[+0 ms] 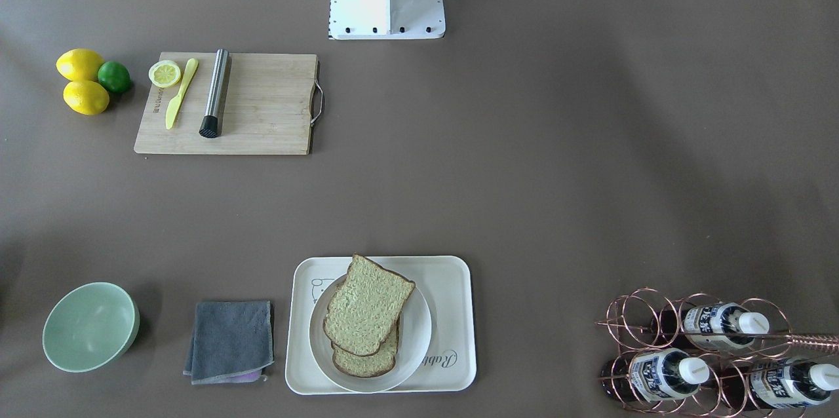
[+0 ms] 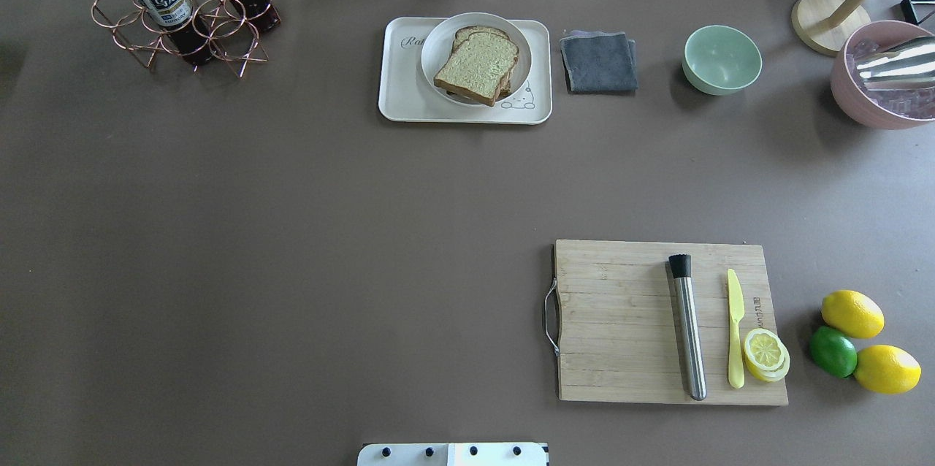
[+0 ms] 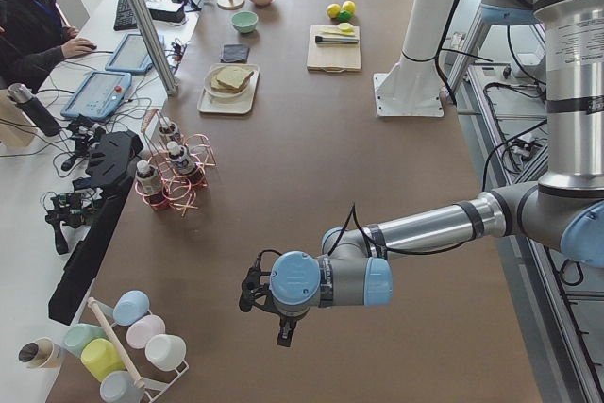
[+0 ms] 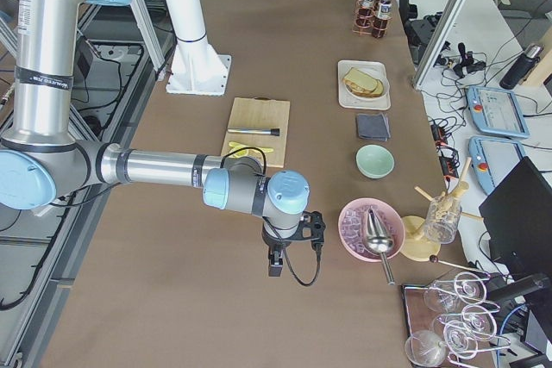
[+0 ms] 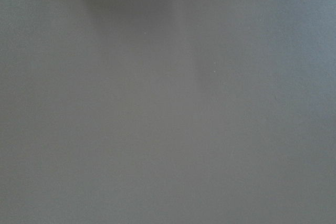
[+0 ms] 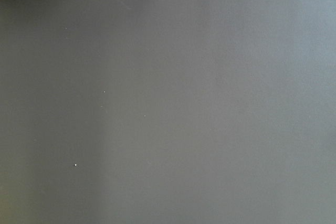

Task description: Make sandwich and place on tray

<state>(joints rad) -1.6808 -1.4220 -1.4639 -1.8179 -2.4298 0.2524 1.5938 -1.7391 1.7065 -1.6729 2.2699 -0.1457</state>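
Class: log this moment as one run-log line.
sandwich: on plate | plate: on tray | left arm, right arm: far from tray

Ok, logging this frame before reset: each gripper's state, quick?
Left gripper: empty; open or closed, cannot tell, seen only in a side view.
Right gripper: empty; open or closed, cannot tell, likewise only a side view.

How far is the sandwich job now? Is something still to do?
Done, it seems: the sandwich, two stacked bread slices, lies on a white plate that stands on the tray. No filling shows between the slices, so the egg cannot be confirmed. In hand: nothing; the left hand and the right hand hang over bare table, far from the tray. Left: probably nothing.
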